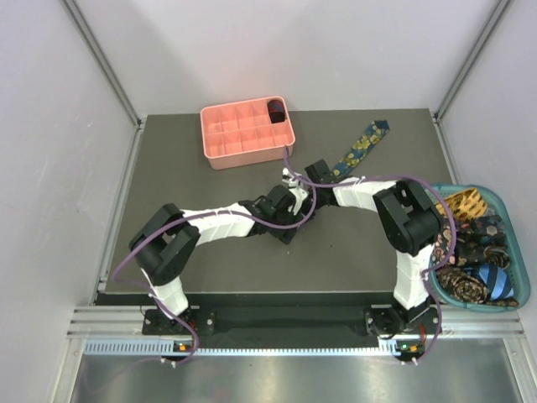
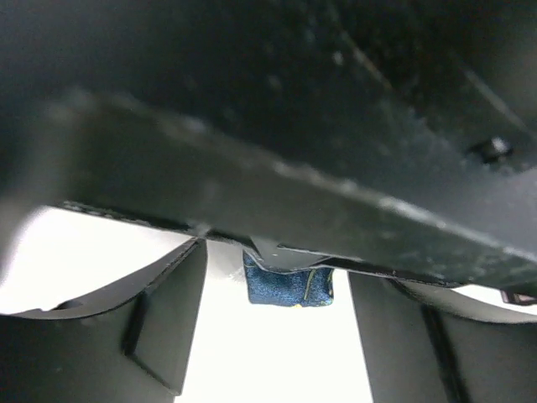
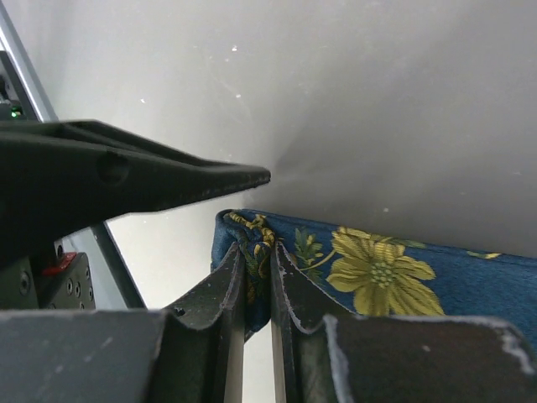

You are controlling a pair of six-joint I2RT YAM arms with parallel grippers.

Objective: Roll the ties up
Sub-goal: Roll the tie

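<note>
My left arm reaches from the near-left corner across the table to mid-table. My left hand is open. In its wrist cam the fingers stand apart w/ a small folded bit of the navy floral tie in the gap btwn them, touching neither as far as I can see. A blurred black part crosses the top of that view; can't tell what it is.

On the far side, a bit left of centre, sits the pink grid tray. A maroon coil lies in its far-right compartment.

At centre, both hands meet just near of the tray's right corner. My right hand is clamped on the tie's folded end, fingers nearly together and blue-and-yellow fabric pinched btwn them. A black tapered part hangs just left of & above the fold, apart from it.

From the grip the rest of the tie runs flat on the table toward the far right, its pointed tip near the far edge.

At the table's right edge is the teal basket w/ a heap of ties: a gold-striped one at the far side, a blue-striped one at the near side, dark patterned ones btwn. My right arm's elbow stands just left of the basket.
</note>
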